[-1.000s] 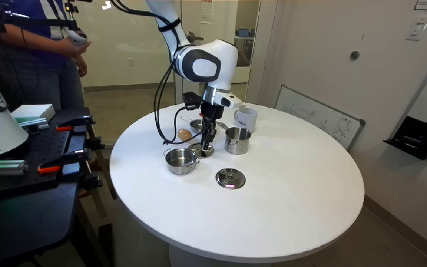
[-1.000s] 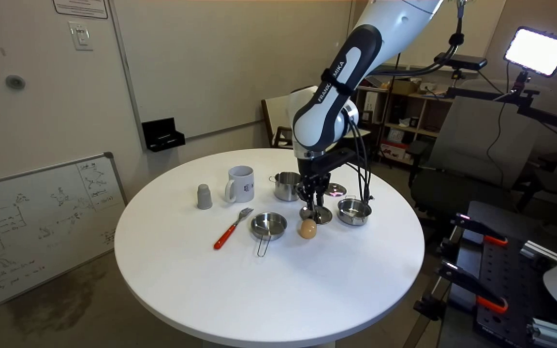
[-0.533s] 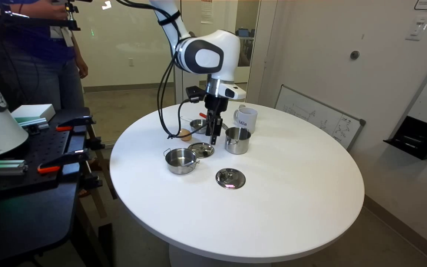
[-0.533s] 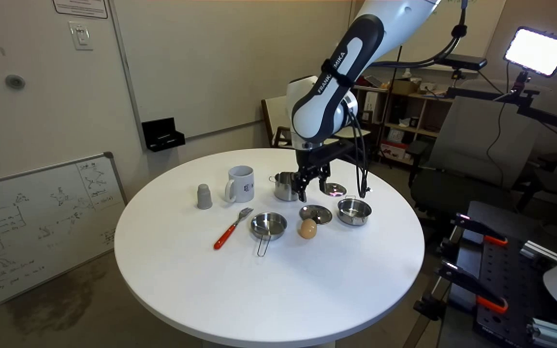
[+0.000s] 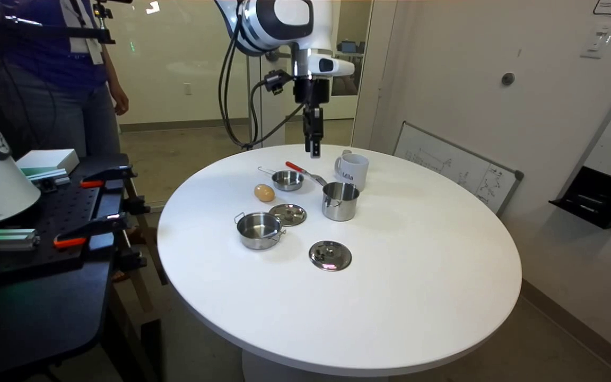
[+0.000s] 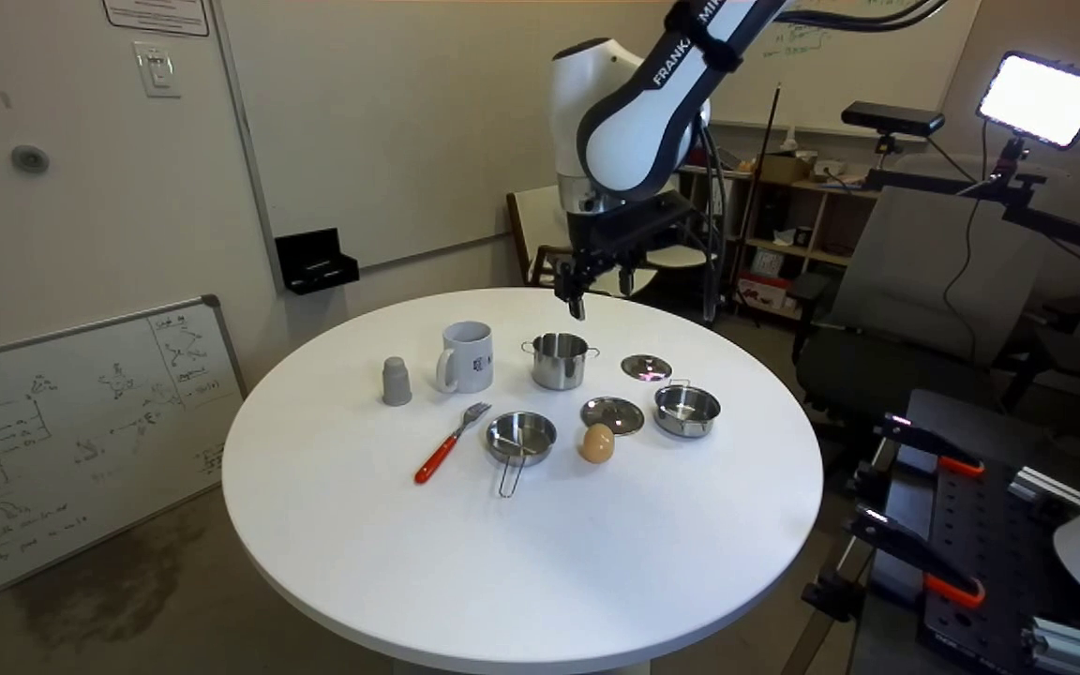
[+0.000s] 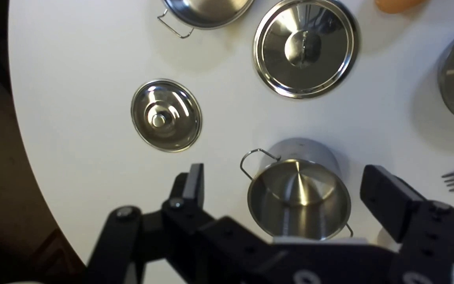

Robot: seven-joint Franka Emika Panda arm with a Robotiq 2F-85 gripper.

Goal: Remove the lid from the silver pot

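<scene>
Above the white table (image 5: 417, 297), my gripper (image 5: 314, 152) hangs with its fingers (image 7: 194, 183) wide apart, though I can't tell whether it sits squarely over the steel cup (image 5: 339, 207). Left in an exterior view sits the uncovered silver pot (image 5: 259, 241), a lid (image 5: 288, 214) just beyond it to the right.
</scene>
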